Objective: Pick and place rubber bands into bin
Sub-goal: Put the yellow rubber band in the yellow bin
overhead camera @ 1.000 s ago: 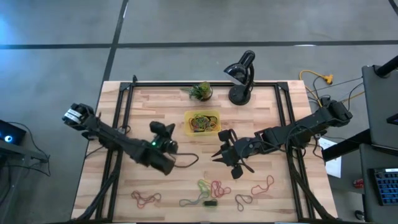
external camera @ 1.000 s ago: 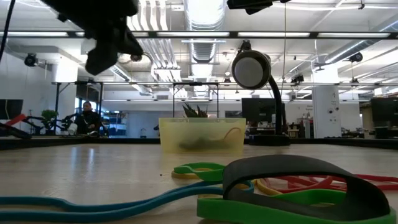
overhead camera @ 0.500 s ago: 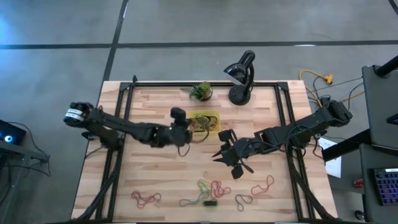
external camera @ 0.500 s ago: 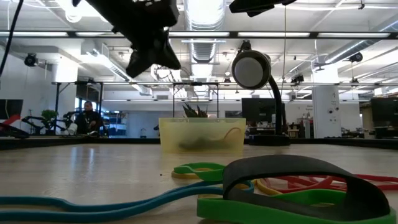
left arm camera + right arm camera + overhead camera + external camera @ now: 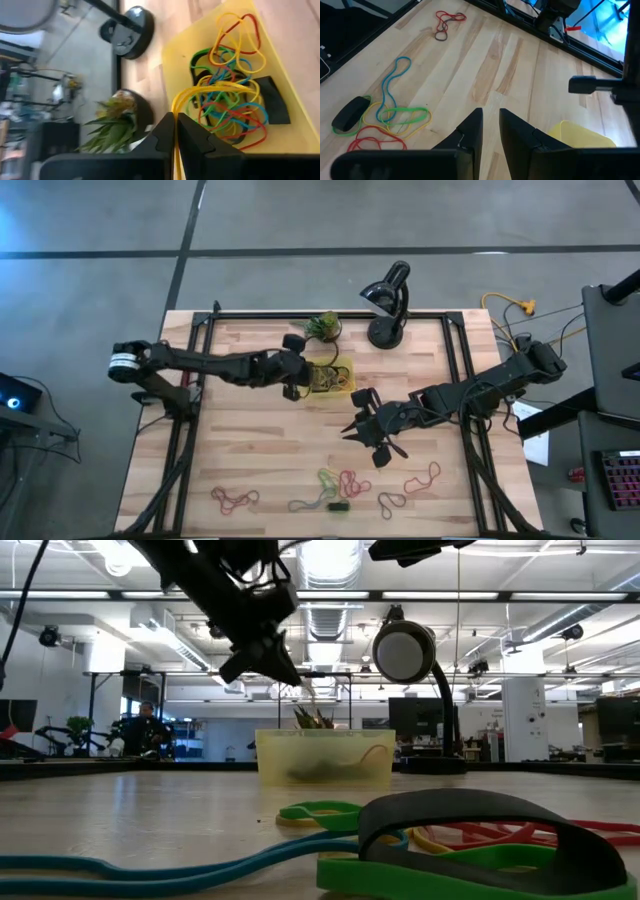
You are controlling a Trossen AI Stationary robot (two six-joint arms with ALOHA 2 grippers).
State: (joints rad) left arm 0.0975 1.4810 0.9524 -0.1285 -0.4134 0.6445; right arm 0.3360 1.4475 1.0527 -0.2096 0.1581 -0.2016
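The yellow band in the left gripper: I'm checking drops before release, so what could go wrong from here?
The left gripper holds the yellow band at the bin's edge, so it may fall outside. The band could also snag the tangled pile when the gripper withdraws.

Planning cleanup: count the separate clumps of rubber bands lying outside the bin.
4, along the edge opposite the lamp: a left clump, a middle clump, and to the right a dark band and a red band lying apart. Overlaps may hide others.

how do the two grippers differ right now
The left gripper is over the bin, shut on a yellow rubber band. The right gripper holds nothing, fingers slightly apart, above bare wood near the table's middle. Both have dark fingers.
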